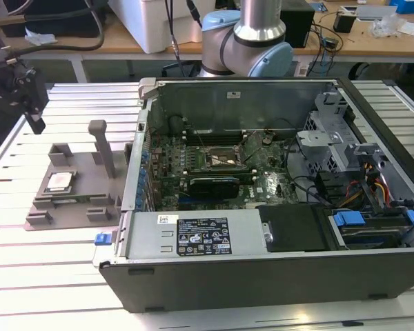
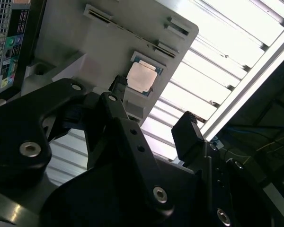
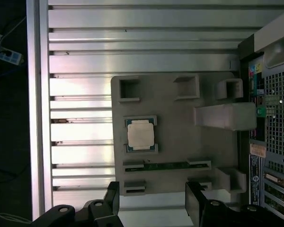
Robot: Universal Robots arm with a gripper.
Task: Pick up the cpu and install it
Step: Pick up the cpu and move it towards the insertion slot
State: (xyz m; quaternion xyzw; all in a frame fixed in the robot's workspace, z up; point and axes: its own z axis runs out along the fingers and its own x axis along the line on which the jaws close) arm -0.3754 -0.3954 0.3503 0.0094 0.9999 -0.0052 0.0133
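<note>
The cpu (image 1: 58, 181) (image 2: 141, 77) (image 3: 141, 134), a small square chip with a silver top, lies flat in a recess of the grey fixture block (image 1: 90, 186) (image 3: 180, 142) on the slatted table. My gripper (image 1: 36, 118) (image 2: 151, 106) (image 3: 154, 204) hangs in the air above and to the exterior view's left of the fixture, well clear of the chip. In both wrist views its black fingers (image 3: 195, 198) stand apart with nothing between them, so it is open. The bare socket (image 1: 224, 161) sits on the motherboard inside the open computer case.
The open computer case (image 1: 372, 138) stands at the exterior view's right of the fixture, holding a black graphics card (image 1: 212, 185), a power supply (image 1: 193, 234) and cables. A tall grey post (image 1: 103, 146) rises from the fixture. The table's edge rail (image 3: 38, 118) runs close by.
</note>
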